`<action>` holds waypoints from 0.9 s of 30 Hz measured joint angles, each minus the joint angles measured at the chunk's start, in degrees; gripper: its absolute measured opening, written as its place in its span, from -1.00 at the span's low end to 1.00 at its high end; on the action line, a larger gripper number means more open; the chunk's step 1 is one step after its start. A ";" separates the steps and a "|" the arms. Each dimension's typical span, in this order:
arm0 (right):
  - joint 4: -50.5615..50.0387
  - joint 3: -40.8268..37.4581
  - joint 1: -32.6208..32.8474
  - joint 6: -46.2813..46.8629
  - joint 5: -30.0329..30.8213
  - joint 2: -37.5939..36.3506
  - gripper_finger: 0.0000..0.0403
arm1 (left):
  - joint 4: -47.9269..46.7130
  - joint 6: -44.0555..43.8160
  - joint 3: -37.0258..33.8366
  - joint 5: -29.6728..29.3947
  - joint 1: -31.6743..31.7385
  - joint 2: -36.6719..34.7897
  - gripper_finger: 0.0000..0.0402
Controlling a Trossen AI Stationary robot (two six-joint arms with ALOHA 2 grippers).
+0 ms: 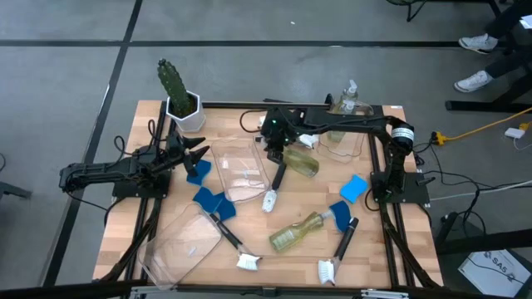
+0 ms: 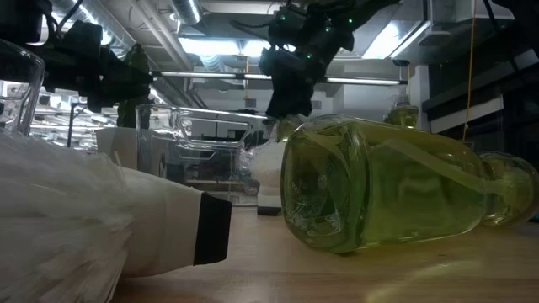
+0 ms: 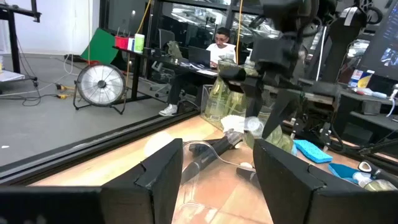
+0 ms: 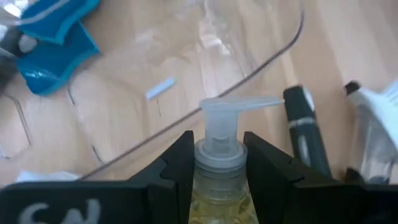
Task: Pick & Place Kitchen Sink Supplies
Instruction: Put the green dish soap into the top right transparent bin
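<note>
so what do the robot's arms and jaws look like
Both arms are dark, jointed, near-black. The right arm has a silver ring at one joint and black cables alongside. The left gripper shows two broad, angular black jaws; the right gripper has matching wedge-shaped ones.

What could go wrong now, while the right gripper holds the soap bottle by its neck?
1. The right gripper pinches the soap bottle only at its narrow neck, so the bottle may swing or slip out.
2. A brush lies just beside the bottle, next to the clear bin; a swinging bottle might knock it.
3. The open left gripper waits near that bin, so the arms might crowd.
</note>
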 joint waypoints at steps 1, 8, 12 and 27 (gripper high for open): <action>0.00 0.36 0.00 -0.24 -0.02 0.00 -0.42 | 0.00 0.00 -0.01 0.00 -0.02 0.01 -0.05; 1.73 1.75 -0.02 -2.15 -0.68 -0.52 -0.42 | 0.00 -0.01 -0.01 -0.01 -0.02 0.01 -0.05; 3.87 1.70 -0.13 -2.47 -0.90 -2.18 -0.42 | 0.00 -0.01 0.01 -0.02 0.00 0.00 -0.05; 7.75 1.51 0.04 -1.26 1.33 -10.26 -0.42 | 0.00 0.00 -0.01 -0.02 0.00 0.01 -0.06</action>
